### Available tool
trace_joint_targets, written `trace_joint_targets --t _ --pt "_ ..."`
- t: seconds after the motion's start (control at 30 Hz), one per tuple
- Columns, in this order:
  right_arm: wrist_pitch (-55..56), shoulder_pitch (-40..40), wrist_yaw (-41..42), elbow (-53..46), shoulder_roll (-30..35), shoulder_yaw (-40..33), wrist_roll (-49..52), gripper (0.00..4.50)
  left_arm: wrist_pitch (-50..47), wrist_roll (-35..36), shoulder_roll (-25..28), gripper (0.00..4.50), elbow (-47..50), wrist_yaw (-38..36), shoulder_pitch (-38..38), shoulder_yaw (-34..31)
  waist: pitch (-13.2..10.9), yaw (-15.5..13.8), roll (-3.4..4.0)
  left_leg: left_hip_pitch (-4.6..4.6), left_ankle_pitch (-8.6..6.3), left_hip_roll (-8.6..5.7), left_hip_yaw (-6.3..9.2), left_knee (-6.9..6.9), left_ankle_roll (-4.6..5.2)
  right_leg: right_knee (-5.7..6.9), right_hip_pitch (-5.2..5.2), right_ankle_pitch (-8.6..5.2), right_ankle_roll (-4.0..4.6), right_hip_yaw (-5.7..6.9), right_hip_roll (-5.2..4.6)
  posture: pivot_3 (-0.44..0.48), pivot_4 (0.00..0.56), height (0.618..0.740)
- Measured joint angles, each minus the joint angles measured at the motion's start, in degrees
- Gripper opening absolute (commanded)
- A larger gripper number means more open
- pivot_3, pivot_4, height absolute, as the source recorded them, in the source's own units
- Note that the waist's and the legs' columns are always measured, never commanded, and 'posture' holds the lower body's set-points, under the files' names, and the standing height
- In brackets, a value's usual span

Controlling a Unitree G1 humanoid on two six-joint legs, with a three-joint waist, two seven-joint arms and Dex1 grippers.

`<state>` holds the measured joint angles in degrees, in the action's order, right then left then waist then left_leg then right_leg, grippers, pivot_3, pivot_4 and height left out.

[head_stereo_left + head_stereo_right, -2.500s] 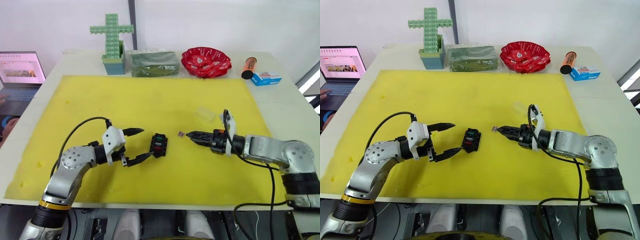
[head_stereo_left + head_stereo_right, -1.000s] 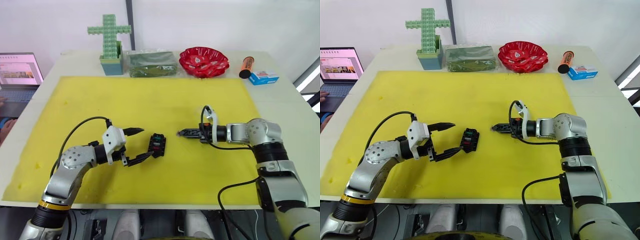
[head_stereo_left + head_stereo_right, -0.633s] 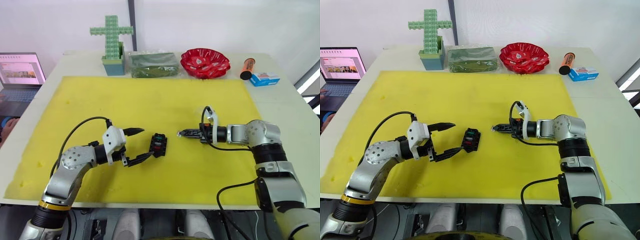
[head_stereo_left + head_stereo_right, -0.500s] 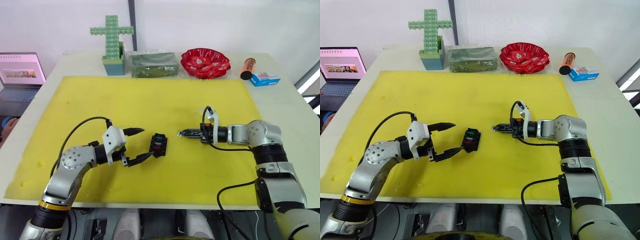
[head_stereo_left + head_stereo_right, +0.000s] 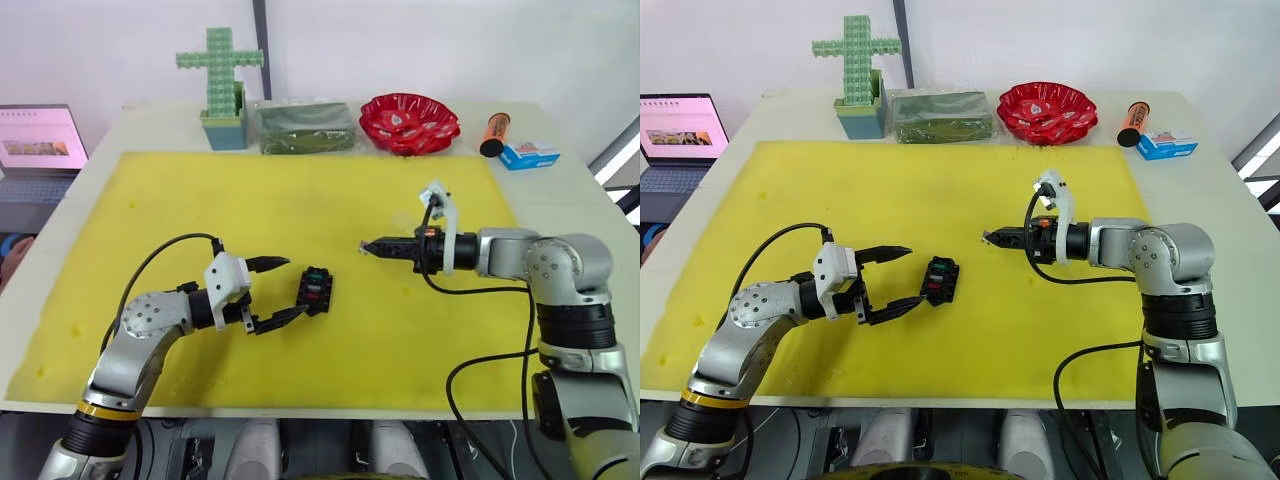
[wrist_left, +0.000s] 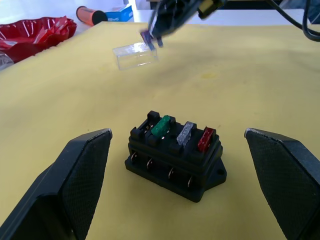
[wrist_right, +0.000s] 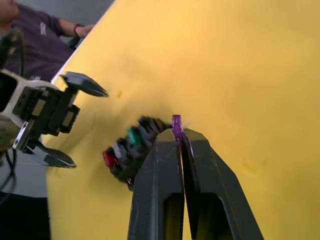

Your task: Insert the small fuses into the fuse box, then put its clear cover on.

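Note:
The black fuse box (image 5: 318,290) lies on the yellow mat (image 5: 300,200), with green (image 6: 161,125), grey (image 6: 185,134) and red (image 6: 205,139) fuses standing in its slots. My left gripper (image 5: 290,287) is open just left of the box, one finger on either side of its near end without touching it. My right gripper (image 5: 366,246) hovers above the mat to the right of the box, shut on a purple fuse (image 7: 176,127). The clear cover (image 6: 135,54) rests on the mat beyond that gripper, seen in the left wrist view.
Along the table's far edge stand a green block cross (image 5: 222,75), a wrapped green package (image 5: 305,125), a red bowl (image 5: 410,108), an orange cylinder (image 5: 495,133) and a blue box (image 5: 530,155). A laptop (image 5: 35,140) sits at far left. A person (image 7: 30,30) sits beyond the mat.
My right gripper has risen off the mat with the purple fuse, its elbow swinging outward. The left gripper and fuse box have not moved.

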<state>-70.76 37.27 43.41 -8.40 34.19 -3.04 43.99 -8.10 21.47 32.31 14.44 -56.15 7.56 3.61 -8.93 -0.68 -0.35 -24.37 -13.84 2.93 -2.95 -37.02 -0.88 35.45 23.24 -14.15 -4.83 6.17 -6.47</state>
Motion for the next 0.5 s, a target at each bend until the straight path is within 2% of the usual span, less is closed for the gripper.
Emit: trace_joint_targets --t 0.1,0.3,0.5 --pt "3.9 1.3 0.5 -4.6 2.3 5.9 -3.5 0.01 0.1 0.3 0.0 4.5 -0.3 -0.3 0.1 0.0 0.0 0.0 0.0 0.0 0.0 -0.01 0.01 -0.02 0.0 -0.03 -0.01 0.0 0.0 0.0 -0.01 0.0 0.15 0.74" --pt "13.8 2.3 0.9 -8.4 2.3 15.6 -11.7 0.01 0.1 0.5 -0.2 4.5 -2.1 -0.9 2.0 -0.1 0.0 0.0 -0.01 -0.01 0.0 -0.01 0.01 -0.02 0.0 -0.02 -0.01 -0.01 0.0 0.0 0.0 0.0 0.15 0.74" --pt "20.9 3.0 1.7 -6.7 -0.8 20.2 -17.0 0.01 0.3 0.5 -1.9 4.5 -8.1 -2.4 6.7 0.2 0.0 -0.1 -0.02 -0.01 0.01 -0.02 0.01 -0.06 -0.02 0.02 -0.02 0.0 0.0 0.02 0.0 0.0 0.15 0.74"
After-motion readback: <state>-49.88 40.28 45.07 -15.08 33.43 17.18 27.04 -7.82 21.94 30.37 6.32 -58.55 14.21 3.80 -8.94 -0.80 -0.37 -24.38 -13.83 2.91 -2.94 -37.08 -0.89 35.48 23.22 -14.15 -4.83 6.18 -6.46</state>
